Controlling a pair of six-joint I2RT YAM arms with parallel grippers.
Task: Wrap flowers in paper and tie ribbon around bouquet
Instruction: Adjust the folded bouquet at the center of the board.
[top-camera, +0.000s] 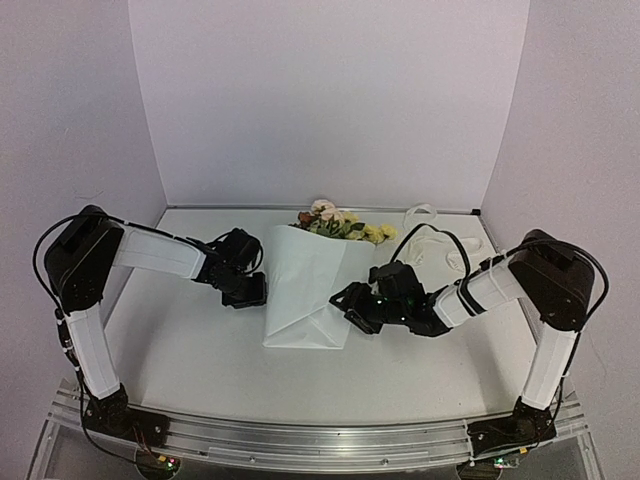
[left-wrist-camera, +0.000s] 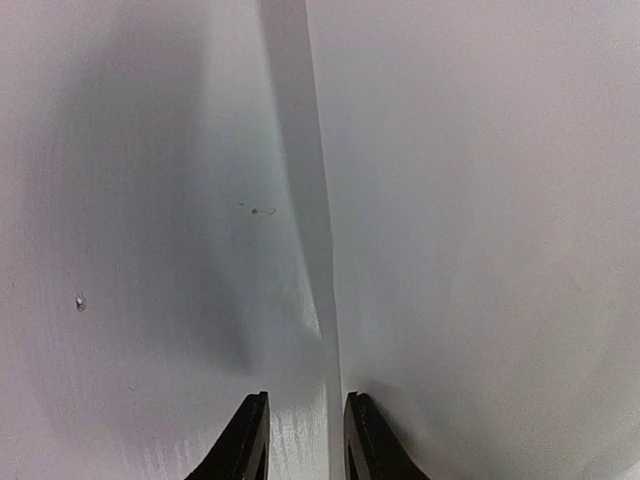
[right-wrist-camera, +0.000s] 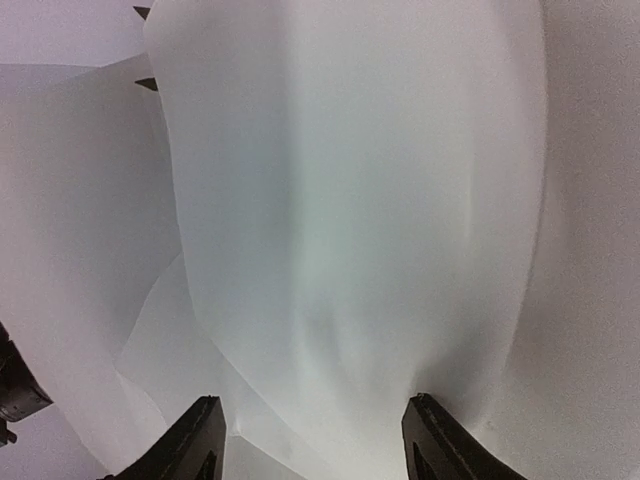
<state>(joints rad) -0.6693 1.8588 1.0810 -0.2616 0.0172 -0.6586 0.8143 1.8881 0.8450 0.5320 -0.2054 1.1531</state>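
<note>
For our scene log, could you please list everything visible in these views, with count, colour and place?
paper: one, white, folded over the flowers, table centre.
flowers: one bunch, yellow, pink, cream, green leaves, poking from the paper's far end.
ribbon: one, cream, far right of the table.
table: one, white, under everything.
walls: three, pale lilac, around the table.
rail: one, silver, near edge.
left arm, right arm: two, white and black, mounted on the rail.
left gripper: one, black, narrowly open at the paper's left edge.
right gripper: one, black, wide open at the paper's right edge.
</note>
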